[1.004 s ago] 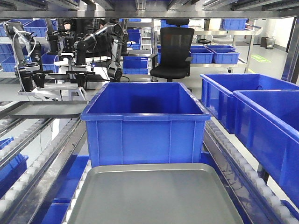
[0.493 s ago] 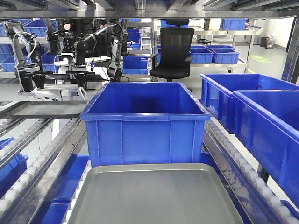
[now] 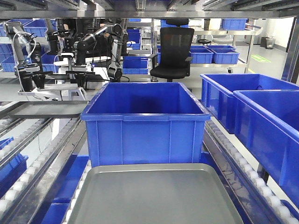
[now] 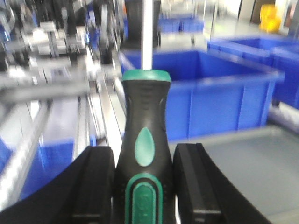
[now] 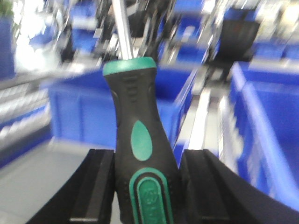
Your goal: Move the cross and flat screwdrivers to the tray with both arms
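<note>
Two screwdrivers are held, one in each gripper, both seen only from the wrist cameras. In the left wrist view the left gripper has its two black fingers pressed against either side of a screwdriver in the left gripper, pinching its chunky black handle with green oval inset and green collar; the thin steel shaft points up and away from the camera. Beyond it lies a corner of the grey metal tray and, behind that, a deep blue bin. In the right wrist view the right gripper pinches a matching screwdriver in the right gripper the same way, fingers tight on the handle, shaft rising slightly tilted; this view is blurred, with the grey tray surface low at the left. From the front camera, the tray sits empty-faced in the foreground on a roller conveyor, touching the front wall of the blue bin. More blue bins stand to the right, a black office chair sits behind, and neither arm nor screwdriver appears in this view
</note>
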